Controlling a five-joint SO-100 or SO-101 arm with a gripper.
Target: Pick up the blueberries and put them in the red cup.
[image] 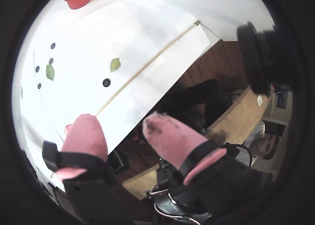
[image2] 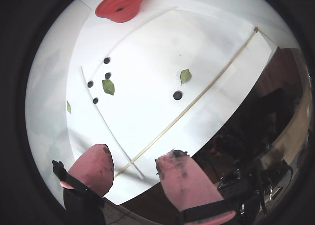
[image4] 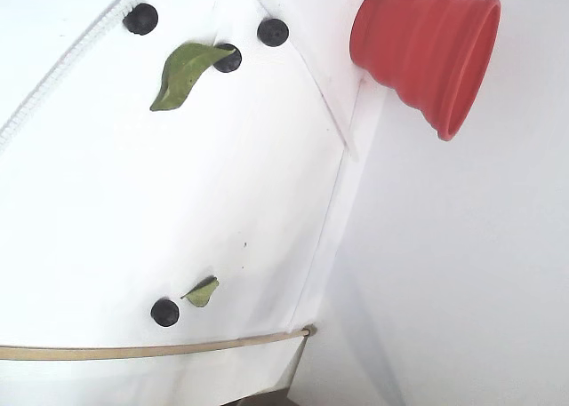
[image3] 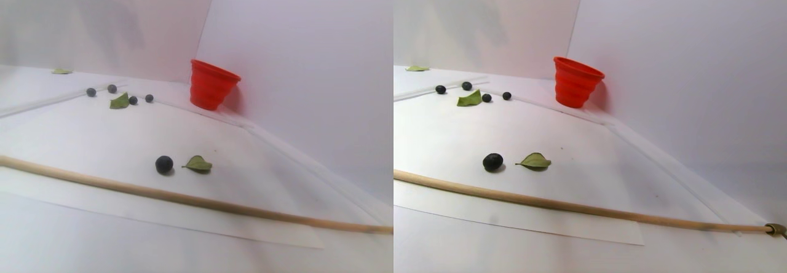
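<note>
Gripper: the gripper (image2: 132, 172) has its pink-padded fingers (image2: 183, 178) spread apart and holds nothing; it is up off the white sheet (image2: 147, 57), at 6 o'clock in both wrist views.
Blueberries: 1 lone blueberry (image2: 177, 95) lies near the wooden stick (image2: 197, 97), a small leaf (image2: 185, 76) at its 12 o'clock; 4 blueberries (image2: 107, 60) cluster around a larger leaf (image2: 108, 86) at 10 o'clock.
Red cup: the red cup (image2: 121, 4) stands upright at 12 o'clock, well apart from the berries; a dark speck shows inside.
</note>
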